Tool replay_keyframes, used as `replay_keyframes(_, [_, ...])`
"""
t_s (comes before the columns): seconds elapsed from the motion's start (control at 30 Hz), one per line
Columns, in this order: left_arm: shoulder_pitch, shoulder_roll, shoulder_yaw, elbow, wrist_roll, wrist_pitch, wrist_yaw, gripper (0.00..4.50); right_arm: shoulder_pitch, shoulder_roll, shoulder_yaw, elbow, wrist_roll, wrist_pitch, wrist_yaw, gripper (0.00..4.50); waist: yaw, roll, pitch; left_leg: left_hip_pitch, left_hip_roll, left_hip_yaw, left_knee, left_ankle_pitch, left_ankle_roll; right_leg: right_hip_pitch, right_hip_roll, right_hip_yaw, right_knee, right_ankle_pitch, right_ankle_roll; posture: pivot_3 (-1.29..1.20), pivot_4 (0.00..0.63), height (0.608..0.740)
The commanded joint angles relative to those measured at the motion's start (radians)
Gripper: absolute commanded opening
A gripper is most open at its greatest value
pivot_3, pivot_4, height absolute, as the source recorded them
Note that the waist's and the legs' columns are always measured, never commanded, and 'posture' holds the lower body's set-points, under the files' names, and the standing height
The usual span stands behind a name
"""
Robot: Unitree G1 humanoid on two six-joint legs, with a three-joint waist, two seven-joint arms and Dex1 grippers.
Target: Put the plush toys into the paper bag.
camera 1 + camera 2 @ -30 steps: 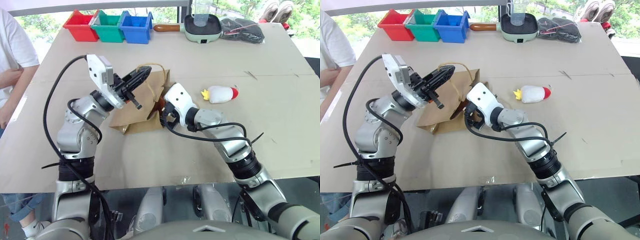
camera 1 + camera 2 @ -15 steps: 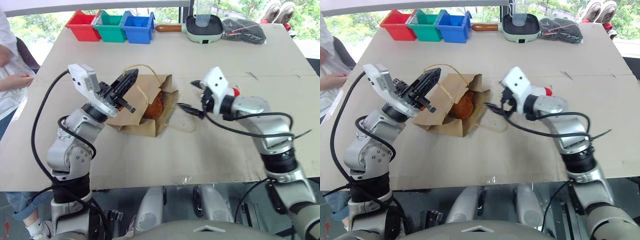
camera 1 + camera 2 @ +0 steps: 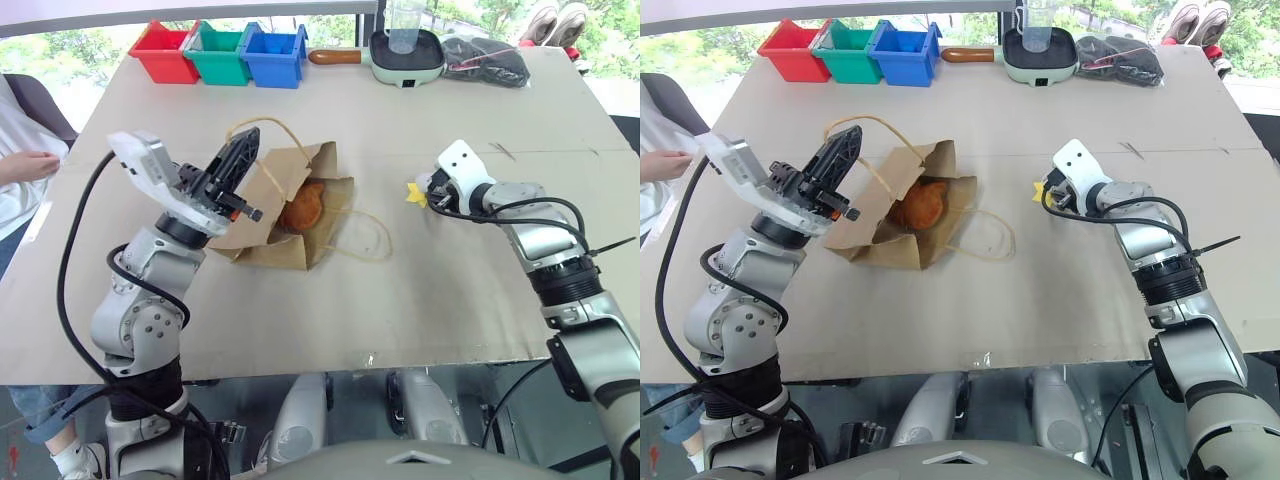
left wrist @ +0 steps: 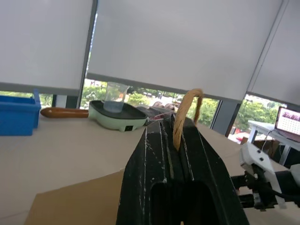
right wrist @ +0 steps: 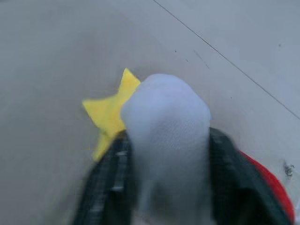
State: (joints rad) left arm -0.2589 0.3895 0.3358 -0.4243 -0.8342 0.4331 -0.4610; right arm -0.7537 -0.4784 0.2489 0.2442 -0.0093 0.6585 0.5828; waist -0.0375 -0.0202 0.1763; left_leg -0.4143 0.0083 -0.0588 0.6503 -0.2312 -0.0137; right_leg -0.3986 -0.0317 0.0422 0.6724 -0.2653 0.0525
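The rocket plush (image 5: pixel 165 131), right of the paper bag (image 3: pixel 262 218), looked soft and light; the right gripper (image 5: pixel 164 154) clamped its white midbody, the left gripper (image 4: pixel 180 140) pinched a bag handle (image 4: pixel 183 112).

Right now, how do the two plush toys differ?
The brown furry toy lies inside the paper bag; the white rocket toy is out on the table, off to the bag's right.
The brown toy is untouched; the rocket sits between the right gripper's fingers.
The brown one is rounded and one colour; the rocket is white with a yellow end.
Both are small and soft.
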Motion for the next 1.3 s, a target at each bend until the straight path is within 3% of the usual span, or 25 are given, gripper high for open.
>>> replay_keyframes(0.03, [0.011, -0.008, 0.039, -0.036, -0.072, -0.008, 0.004, 0.0, 0.025, -0.017, -0.004, -0.044, 0.002, -0.061, 0.048, 0.05, 0.0, 0.0, 0.0, 0.0, 0.0, 0.0, 0.0, 0.0, 0.0, 0.0, 0.0, 0.0, 0.0, 0.0, 0.0, 0.0, 0.15, 0.74])
replay_keyframes(0.17, [0.032, -0.02, 0.068, -0.007, -0.127, 0.002, 0.03, 0.0, 0.065, -0.014, -0.025, -0.227, 0.098, -0.219, 0.187, 0.05, -0.002, 0.0, 0.0, 0.0, 0.0, 0.0, 0.0, 0.0, 0.0, 0.0, 0.0, 0.0, 0.0, 0.0, 0.0, 0.0, 0.15, 0.74])
replay_keyframes(0.33, [0.022, -0.007, 0.075, 0.014, -0.162, 0.015, 0.02, 0.0, 0.031, 0.118, 0.041, -0.407, 0.177, -0.143, 0.217, 0.05, -0.006, 0.001, 0.001, 0.0, 0.002, -0.003, -0.001, 0.0, 0.0, -0.001, 0.002, 0.0, 0.001, 0.0, 0.0, 0.0, 0.15, 0.74])
replay_keyframes(0.5, [0.004, -0.006, 0.059, 0.025, -0.159, 0.011, 0.02, 0.0, -0.042, 0.247, 0.108, -0.301, 0.124, -0.106, 0.144, 0.05, 0.006, 0.0, 0.0, 0.0, 0.0, -0.003, 0.001, 0.0, 0.0, 0.0, 0.001, -0.002, 0.001, 0.0, 0.0, 0.0, 0.15, 0.74])
replay_keyframes(0.63, [0.001, -0.011, 0.049, 0.009, -0.163, 0.007, 0.025, 0.0, -0.107, 0.351, 0.099, -0.17, 0.065, -0.044, 0.002, 0.05, 0.008, 0.0, 0.0, 0.0, -0.001, -0.003, 0.001, 0.0, 0.0, 0.0, 0.0, -0.002, 0.001, 0.0, 0.0, 0.0, 0.15, 0.74])
replay_keyframes(0.9, [0.035, -0.014, 0.055, -0.012, -0.168, -0.002, 0.022, 0.0, -0.096, 0.472, -0.051, -0.2, 0.171, 0.156, -0.105, 0.05, 0.003, 0.0, 0.0, 0.0, 0.0, -0.003, -0.001, 0.0, 0.0, -0.001, 0.0, -0.001, 0.001, 0.0, 0.0, 0.0, 0.15, 0.74])
replay_keyframes(1.1, [0.04, -0.012, 0.036, -0.019, -0.169, 0.003, 0.006, 0.0, -0.121, 0.532, -0.011, -0.032, 0.108, 0.059, -0.178, 0.05, -0.001, 0.0, 0.0, 0.0, 0.0, -0.002, -0.001, 0.0, 0.0, -0.001, 0.0, -0.002, 0.001, 0.0, 0.0, 0.0, 0.15, 0.74])
replay_keyframes(1.2, [0.037, -0.018, 0.019, -0.015, -0.152, -0.003, 0.0, 0.0, -0.136, 0.55, 0.053, 0.05, 0.095, -0.031, -0.099, 0.05, -0.004, 0.0, 0.001, 0.0, 0.0, -0.002, -0.001, 0.0, 0.0, -0.001, 0.001, -0.001, 0.001, 0.0, 0.0, 0.0, 0.15, 0.74])
replay_keyframes(1.3, [0.039, -0.021, 0.013, -0.017, -0.144, -0.012, 0.002, 0.0, -0.115, 0.514, 0.113, 0.006, 0.117, -0.059, 0.038, 0.05, -0.004, 0.0, 0.001, 0.0, 0.0, -0.002, -0.001, 0.0, 0.0, -0.001, 0.001, -0.001, 0.0, 0.0, 0.0, 0.0, 0.15, 0.74])
